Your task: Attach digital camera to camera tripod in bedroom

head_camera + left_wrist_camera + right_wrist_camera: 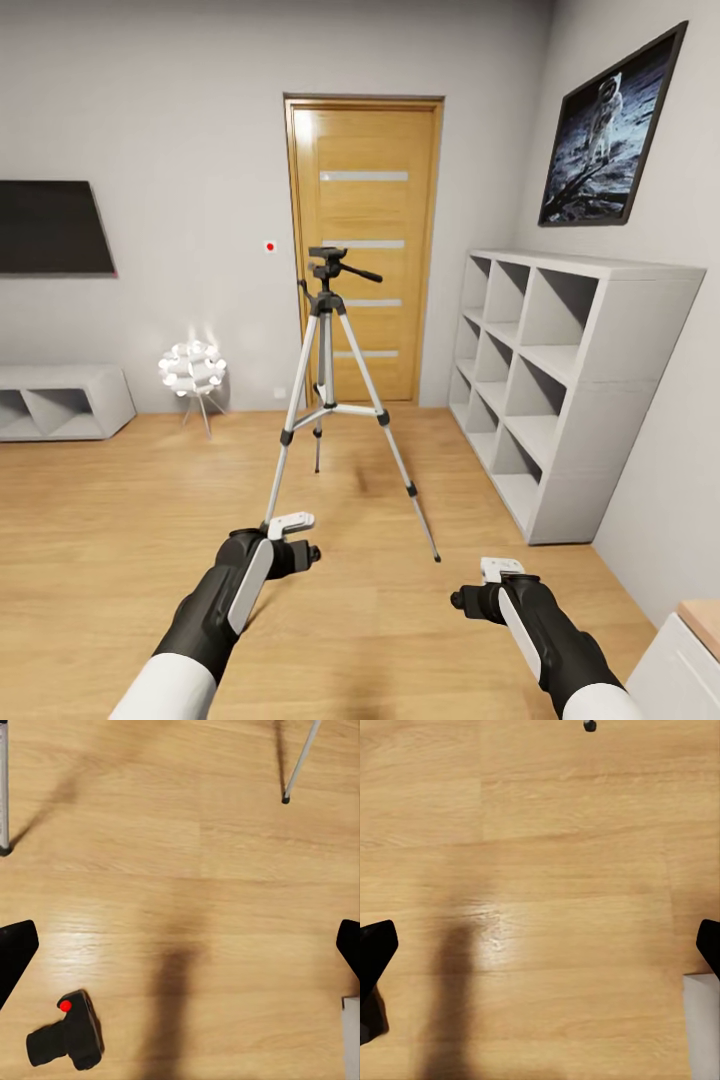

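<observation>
Both pincers are wide open and hold nothing. The digital camera [66, 1039] lies on the floor below the left pincer [180, 952], toward one finger. It looks small, stiff and light; I would grip its chunky body. The camera tripod [335, 385] stands ahead.

We see a floor [120, 560] of light wood planks with a soft sheen — a pale glare streak shows in the middle of the right wrist view. The camera tripod [325, 390] has smooth silver metal legs with matt black joints. The digital camera [66, 1033], lower left in the left wrist view, looks matt black — its red dot bright. The door [365, 250] is varnished oak-toned wood.
</observation>
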You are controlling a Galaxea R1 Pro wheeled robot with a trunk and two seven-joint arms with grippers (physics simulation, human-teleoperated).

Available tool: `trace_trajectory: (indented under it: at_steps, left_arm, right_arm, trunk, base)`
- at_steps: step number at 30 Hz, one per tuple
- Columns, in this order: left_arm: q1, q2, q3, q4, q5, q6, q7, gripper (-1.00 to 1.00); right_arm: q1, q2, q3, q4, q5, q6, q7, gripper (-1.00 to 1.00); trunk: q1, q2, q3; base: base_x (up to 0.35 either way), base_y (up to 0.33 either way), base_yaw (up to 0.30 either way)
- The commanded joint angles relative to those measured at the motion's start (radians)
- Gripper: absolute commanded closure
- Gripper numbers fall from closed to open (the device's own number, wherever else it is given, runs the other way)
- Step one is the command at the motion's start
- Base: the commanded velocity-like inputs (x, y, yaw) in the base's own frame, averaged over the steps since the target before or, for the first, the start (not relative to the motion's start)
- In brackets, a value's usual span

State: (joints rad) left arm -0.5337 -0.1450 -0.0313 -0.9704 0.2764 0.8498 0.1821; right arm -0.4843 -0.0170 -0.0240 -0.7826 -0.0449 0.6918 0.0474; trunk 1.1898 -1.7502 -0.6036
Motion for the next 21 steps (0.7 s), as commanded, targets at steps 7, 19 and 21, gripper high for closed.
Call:
trace_trajectory:
  at_steps: [7, 19, 21]
  left_arm:
    - [0.000, -0.001, 0.005, 0.000, 0.009, 0.008, 0.010, -1.00]
    - [0.000, 0.001, 0.006, 0.002, 0.011, 0.008, 0.010, -1.00]
    - [-0.001, 0.001, 0.007, 0.002, 0.011, 0.008, 0.010, -1.00]
  right_arm:
    - [0.000, 0.001, -0.002, -0.001, -0.005, 0.006, 0.002, -1.00]
    - [0.000, 0.001, -0.002, -0.003, -0.005, 0.006, 0.002, -1.00]
    - [0.000, 0.001, -0.002, -0.003, -0.005, 0.006, 0.002, -1.00]
  trunk:
    - [0.027, -0.050, -0.023]
    - [0.073, -0.134, -0.061]
    - [0.081, -0.148, -0.067]
  base:
    - [0.000, 0.000, 0.000]
    - [0.000, 0.000, 0.000]
    - [0.000, 0.000, 0.000]
